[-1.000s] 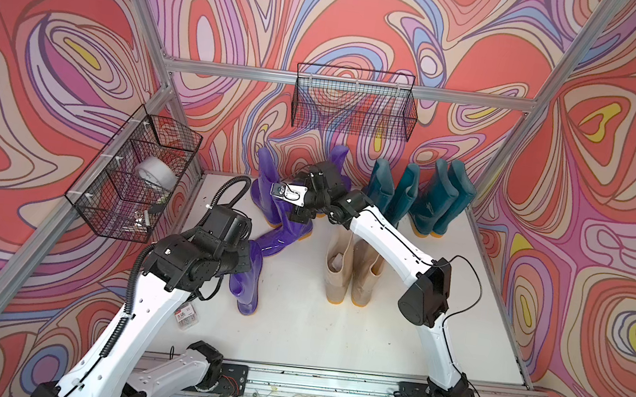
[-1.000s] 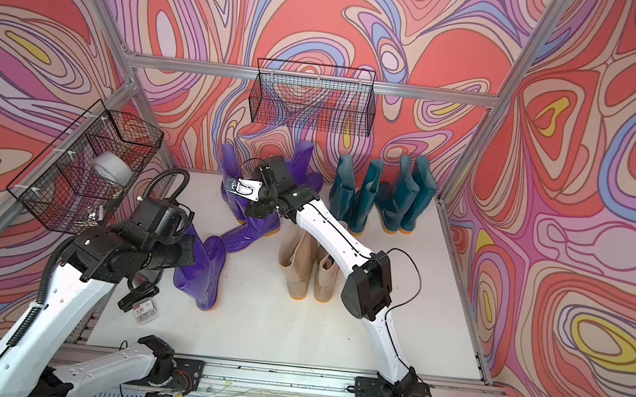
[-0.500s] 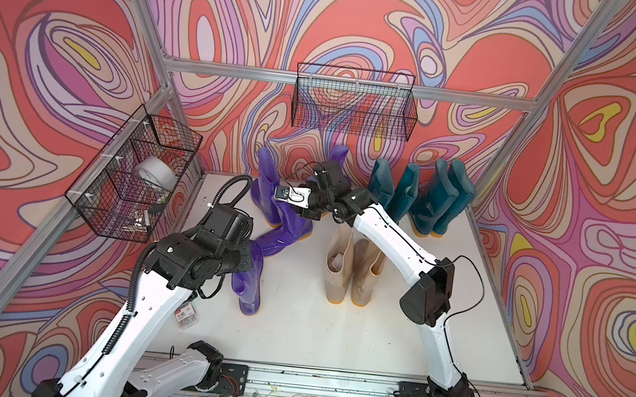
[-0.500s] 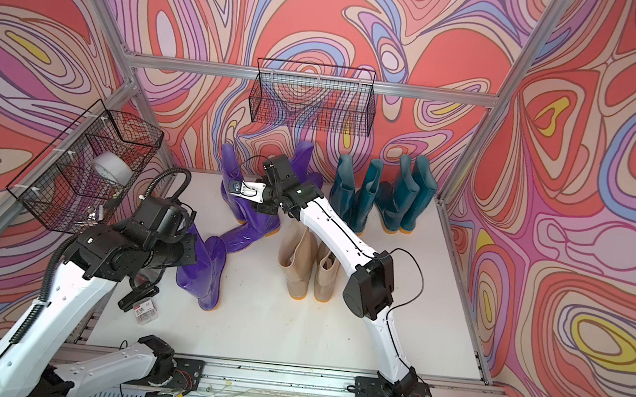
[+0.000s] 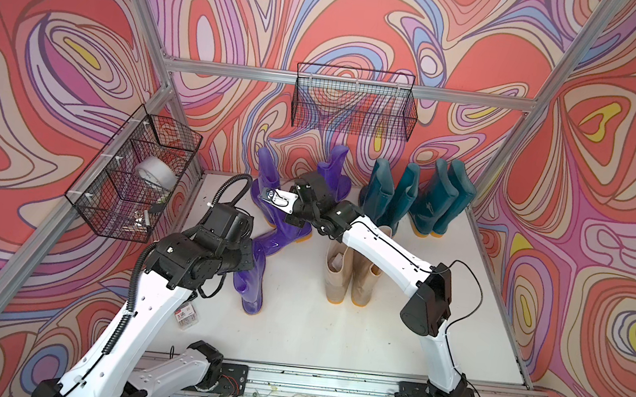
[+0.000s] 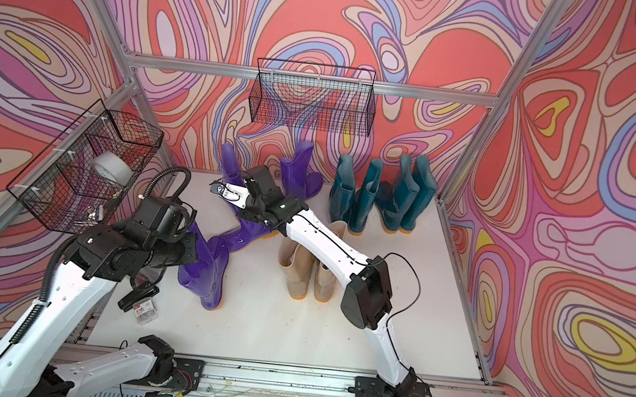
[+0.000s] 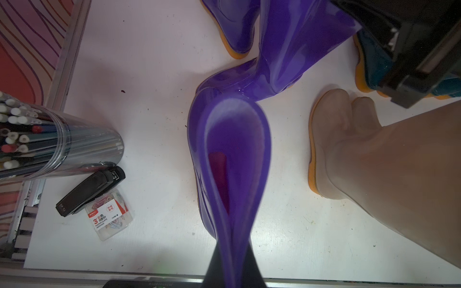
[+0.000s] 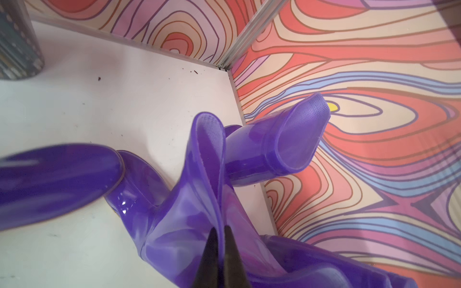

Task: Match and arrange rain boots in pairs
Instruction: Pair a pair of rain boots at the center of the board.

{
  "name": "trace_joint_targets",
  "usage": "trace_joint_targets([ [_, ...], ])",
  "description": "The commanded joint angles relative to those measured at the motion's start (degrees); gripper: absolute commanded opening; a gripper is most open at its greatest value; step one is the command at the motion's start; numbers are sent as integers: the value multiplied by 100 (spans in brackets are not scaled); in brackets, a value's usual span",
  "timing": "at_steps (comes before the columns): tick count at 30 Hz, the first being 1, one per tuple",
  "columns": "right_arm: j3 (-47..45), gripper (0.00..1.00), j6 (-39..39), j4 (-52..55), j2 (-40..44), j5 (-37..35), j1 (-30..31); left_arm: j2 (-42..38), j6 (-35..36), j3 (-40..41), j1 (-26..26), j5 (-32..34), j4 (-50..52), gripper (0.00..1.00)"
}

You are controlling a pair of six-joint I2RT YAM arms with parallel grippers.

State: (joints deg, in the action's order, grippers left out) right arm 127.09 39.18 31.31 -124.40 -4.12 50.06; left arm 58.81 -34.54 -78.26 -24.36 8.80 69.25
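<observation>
My left gripper (image 7: 233, 270) is shut on the flattened top of an upright purple rain boot (image 5: 251, 283) at the front left. My right gripper (image 8: 220, 239) is shut on the shaft rim of a second purple boot (image 5: 283, 240), which leans towards the first one. Two more purple boots (image 5: 268, 175) (image 5: 334, 168) stand by the back wall. Several dark teal boots (image 5: 410, 196) stand in a row at the back right. A beige pair (image 5: 352, 272) stands in the middle, partly under my right arm.
A wire basket (image 5: 120, 201) with a tape roll (image 5: 156, 175) hangs on the left wall, another basket (image 5: 353, 106) on the back wall. A pencil tub (image 7: 50, 144), a black stapler (image 7: 92, 189) and a paper-clip box (image 7: 109, 214) sit at the front left.
My right gripper has closed on the leaning purple boot's shaft and shifted slightly to the left. The left arm and its boot have stayed put.
</observation>
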Motion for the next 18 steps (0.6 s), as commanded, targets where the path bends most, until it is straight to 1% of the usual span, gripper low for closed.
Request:
trace_joint_targets([
  [1, 740, 0, -1076, -511, 50, -792, 339, -142, 46, -338, 19, 288, -174, 0],
  [5, 1786, 0, -1497, 213, -361, -1893, 618, -107, 187, -716, 12, 310, -53, 0],
  [8, 1933, 0, -2198, 676, -314, -2340, 732, -140, 314, -943, 16, 404, 67, 0],
  [11, 1733, 0, -3012, 920, -38, -2504, 844, -175, 369, -971, 17, 618, 218, 0],
  [13, 1719, 0, -3771, 1284, 92, -2492, 910, -267, 374, -693, 14, 595, 127, 0],
  [16, 1714, 0, -4504, 1680, 201, -2749, 1031, -431, 309, -389, 16, 610, 38, 0],
  [18, 1662, 0, -5106, 1863, 322, -2561, 1060, -502, 345, -210, 27, 679, -72, 0],
])
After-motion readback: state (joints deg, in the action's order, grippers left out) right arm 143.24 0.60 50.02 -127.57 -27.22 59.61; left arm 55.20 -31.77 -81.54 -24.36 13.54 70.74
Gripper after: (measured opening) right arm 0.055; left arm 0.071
